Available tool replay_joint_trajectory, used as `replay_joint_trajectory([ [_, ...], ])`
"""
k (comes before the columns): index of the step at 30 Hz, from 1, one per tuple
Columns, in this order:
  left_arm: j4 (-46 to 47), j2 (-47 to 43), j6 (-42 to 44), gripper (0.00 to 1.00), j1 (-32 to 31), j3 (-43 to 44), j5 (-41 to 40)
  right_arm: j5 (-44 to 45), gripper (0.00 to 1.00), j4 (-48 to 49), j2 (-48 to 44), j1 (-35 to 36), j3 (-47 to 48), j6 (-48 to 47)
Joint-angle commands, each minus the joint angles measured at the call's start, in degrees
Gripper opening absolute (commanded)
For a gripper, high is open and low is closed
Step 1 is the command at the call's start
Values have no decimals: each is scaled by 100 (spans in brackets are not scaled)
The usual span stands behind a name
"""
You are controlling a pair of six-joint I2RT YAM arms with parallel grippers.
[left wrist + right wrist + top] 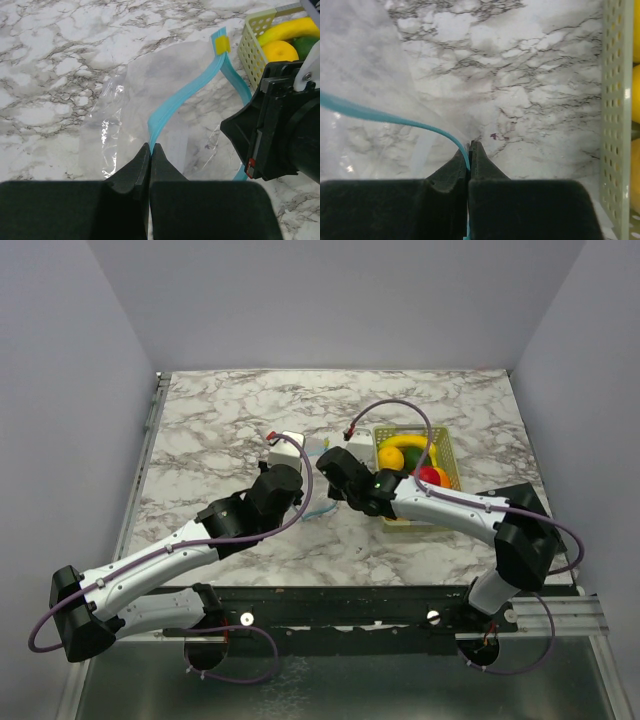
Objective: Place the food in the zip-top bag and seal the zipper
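Jaws pressed together on both: left gripper (150, 150) pinches the zipper (192, 90), right gripper (469, 147) too. Bag (145, 85) lies mid-table; I see food (280, 50) in basket (252, 47) at its 3 o'clock.

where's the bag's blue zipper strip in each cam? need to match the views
Top external: zipper faint, near centre, left of the yellow-green basket.
Left wrist: zipper runs from the shut left hand up-right to a yellow tab.
Right wrist: zipper curves from the left edge into the shut right hand.
Shared landmark: the basket, right side in every view.
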Motion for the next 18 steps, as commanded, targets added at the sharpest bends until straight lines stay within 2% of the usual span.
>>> replay_joint_trajectory([
  [1,36,-41,75,0,35,16,101,1062,1,-457,348,26,-1,154],
  [8,13,-144,112,0,30,12,-59,1587,1,-794,793,26,-10,378],
  [18,-9,-131,146,0,34,20,-138,1281,1,-456,765,26,-111,259],
])
